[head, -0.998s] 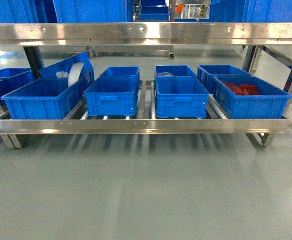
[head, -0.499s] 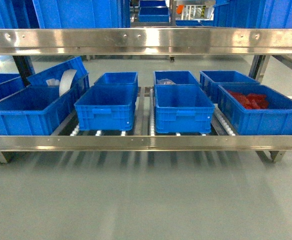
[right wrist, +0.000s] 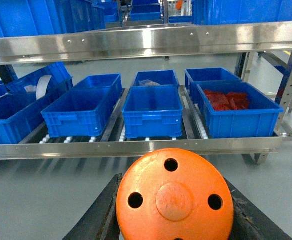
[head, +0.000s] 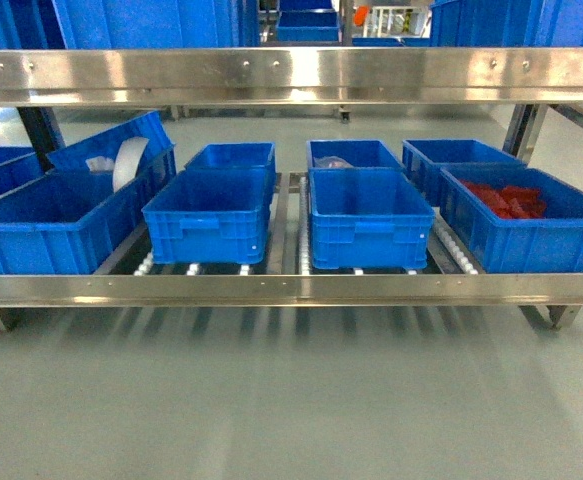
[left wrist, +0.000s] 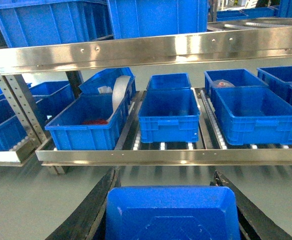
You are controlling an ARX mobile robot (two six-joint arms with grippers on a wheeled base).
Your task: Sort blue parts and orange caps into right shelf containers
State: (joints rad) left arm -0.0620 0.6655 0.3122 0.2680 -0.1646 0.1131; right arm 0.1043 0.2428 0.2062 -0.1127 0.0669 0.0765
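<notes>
A blue part [left wrist: 171, 215] fills the bottom of the left wrist view, with my left gripper [left wrist: 167, 190] shut on it between black fingers [left wrist: 93, 205]. My right gripper [right wrist: 171, 181] is shut on an orange cap [right wrist: 175, 200], whose flat holed top faces the camera. Neither gripper shows in the head view. Ahead stands the shelf [head: 291, 290] with blue containers on white rollers. The front right crate [head: 541, 245] holds red pieces, and the crate beside it [head: 369, 235] looks empty. Both hands hang over the grey floor, short of the front rail.
An upper steel rail [head: 291, 72] spans the shelf above the crates. Further crates stand behind [head: 451, 155] and to the left [head: 206, 230]. A tilted crate holds a white roll [head: 126, 160]. A shelf leg [head: 556, 315] stands at the right on the bare grey floor.
The head view has closed in on the shelf: the crates look larger, the front rail sits lower in the frame, and the shelf's ends now run out of view.
</notes>
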